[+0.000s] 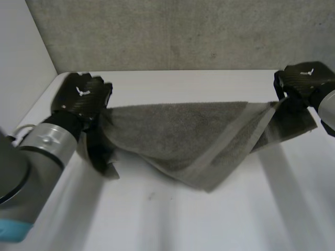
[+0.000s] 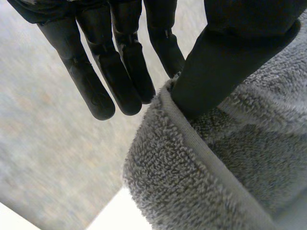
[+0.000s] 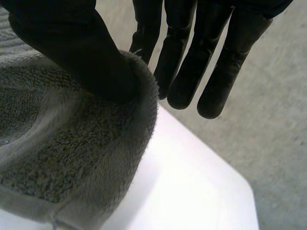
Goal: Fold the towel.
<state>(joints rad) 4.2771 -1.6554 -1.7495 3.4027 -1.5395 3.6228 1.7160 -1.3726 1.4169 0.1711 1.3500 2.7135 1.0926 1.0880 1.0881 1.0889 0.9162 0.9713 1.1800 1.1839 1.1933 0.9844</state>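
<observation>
The head camera sits behind and between the arms, above both hands, and faces down and forward across the white table (image 1: 172,219) to the grey wall (image 1: 172,31). From this distance it takes in the left hand (image 1: 84,97), the right hand (image 1: 303,78) and the whole towel (image 1: 178,136) spanned between them. Each wrist camera looks along its own palm, very near the fingers, with a part of the table beyond the fingertips. Each shares with the head view the towel edge under its own hand's thumb.
</observation>
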